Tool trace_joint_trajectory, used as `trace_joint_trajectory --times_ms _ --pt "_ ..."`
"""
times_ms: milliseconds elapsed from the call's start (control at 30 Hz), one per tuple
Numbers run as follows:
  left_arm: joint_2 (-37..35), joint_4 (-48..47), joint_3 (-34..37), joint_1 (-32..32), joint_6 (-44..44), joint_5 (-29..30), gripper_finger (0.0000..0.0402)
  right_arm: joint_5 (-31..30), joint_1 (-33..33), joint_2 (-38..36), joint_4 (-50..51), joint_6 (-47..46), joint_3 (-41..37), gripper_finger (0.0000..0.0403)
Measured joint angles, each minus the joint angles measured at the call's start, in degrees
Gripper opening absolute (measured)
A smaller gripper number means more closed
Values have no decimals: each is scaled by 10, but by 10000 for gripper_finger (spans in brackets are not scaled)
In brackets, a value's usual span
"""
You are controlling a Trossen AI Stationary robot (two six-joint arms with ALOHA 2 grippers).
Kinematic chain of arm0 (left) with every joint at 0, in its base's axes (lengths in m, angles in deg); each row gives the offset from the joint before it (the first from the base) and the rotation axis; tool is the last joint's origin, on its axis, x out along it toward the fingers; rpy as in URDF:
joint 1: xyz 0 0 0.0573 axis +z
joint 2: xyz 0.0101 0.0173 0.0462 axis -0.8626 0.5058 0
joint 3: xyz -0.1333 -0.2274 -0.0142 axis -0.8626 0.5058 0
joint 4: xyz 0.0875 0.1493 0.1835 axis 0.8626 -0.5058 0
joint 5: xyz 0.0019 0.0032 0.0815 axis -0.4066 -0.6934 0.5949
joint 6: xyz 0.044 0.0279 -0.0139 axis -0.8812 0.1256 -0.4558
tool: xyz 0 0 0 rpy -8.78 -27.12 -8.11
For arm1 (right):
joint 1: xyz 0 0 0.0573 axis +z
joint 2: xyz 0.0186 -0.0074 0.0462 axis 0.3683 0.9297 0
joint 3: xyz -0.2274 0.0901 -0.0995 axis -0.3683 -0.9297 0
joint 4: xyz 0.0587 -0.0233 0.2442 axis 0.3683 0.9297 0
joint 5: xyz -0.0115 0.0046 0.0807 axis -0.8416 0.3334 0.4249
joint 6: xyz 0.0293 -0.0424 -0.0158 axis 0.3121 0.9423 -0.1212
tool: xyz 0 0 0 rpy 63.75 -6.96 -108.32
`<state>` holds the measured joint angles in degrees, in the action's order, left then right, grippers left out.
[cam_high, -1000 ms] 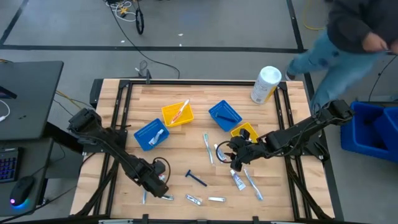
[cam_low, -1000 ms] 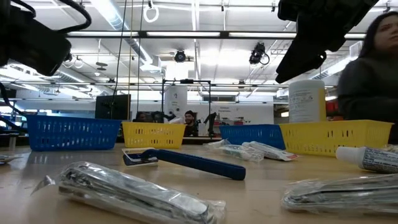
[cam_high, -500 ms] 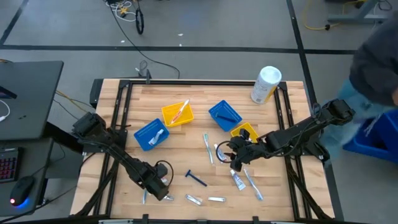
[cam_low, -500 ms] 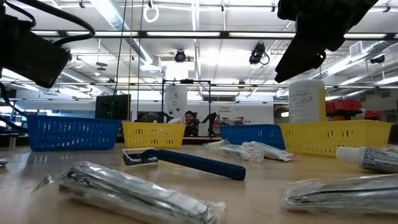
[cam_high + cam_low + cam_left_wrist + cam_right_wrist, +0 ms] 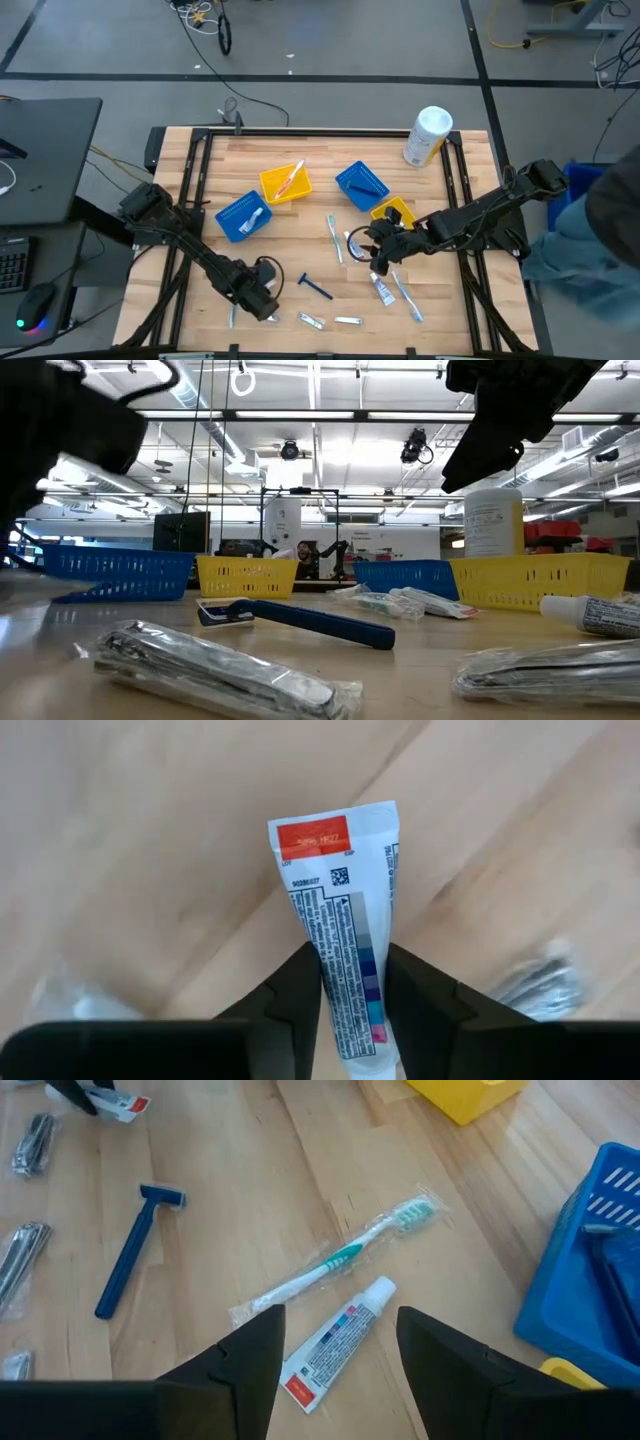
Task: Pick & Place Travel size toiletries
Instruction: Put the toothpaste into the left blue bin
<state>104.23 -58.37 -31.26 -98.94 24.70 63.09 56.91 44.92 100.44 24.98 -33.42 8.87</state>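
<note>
My left gripper (image 5: 265, 306) points down at the table's near left, shut on a small white toothpaste tube (image 5: 340, 910) with a red label. My right gripper (image 5: 378, 262) hangs open at centre right, above a wrapped teal-and-white toothbrush (image 5: 340, 1260) and a second toothpaste tube (image 5: 335, 1340), touching neither. A dark blue razor (image 5: 315, 287) lies flat between the two arms. Near the front edge lie wrapped silver items (image 5: 312, 321). Another toothbrush (image 5: 333, 237) lies mid-table. My left gripper pinches the toothpaste tube by its two long edges (image 5: 350, 990) between its two fingers, toward the cap end. The fingers come from above and lie along the tube. The flat crimped end with the red label (image 5: 312, 838) sticks out beyond the fingertips. I cannot tell whether the tube is off the wood.
Two blue bins (image 5: 243, 215) (image 5: 361, 186) and two yellow bins (image 5: 285, 183) (image 5: 394, 213) stand across the table's middle. A large white container (image 5: 428, 135) lies at the far right. A person (image 5: 600, 240) is beside the table's right edge. Bare wood lies at the far left.
My left gripper has tipped and turned a little over the near left of the table, and its arm looms larger at the low view's left. The person beyond the right edge has moved from the far side toward the near side. My right arm has kept still.
</note>
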Motion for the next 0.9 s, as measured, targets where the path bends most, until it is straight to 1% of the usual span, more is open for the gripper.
trace_joint_trajectory --times_ms 300,433,667,900 --pt "-1 -82 -75 52 -84 88 104 0 0 0 -3 0 0 208" --pt "-2 -138 -115 88 -120 102 104 0 0 0 -8 0 0 203" --pt "-2 -219 -181 157 -236 127 104 0 0 0 -17 0 0 204" --pt "-2 -274 -230 224 -313 140 105 0 0 0 -16 0 0 211"
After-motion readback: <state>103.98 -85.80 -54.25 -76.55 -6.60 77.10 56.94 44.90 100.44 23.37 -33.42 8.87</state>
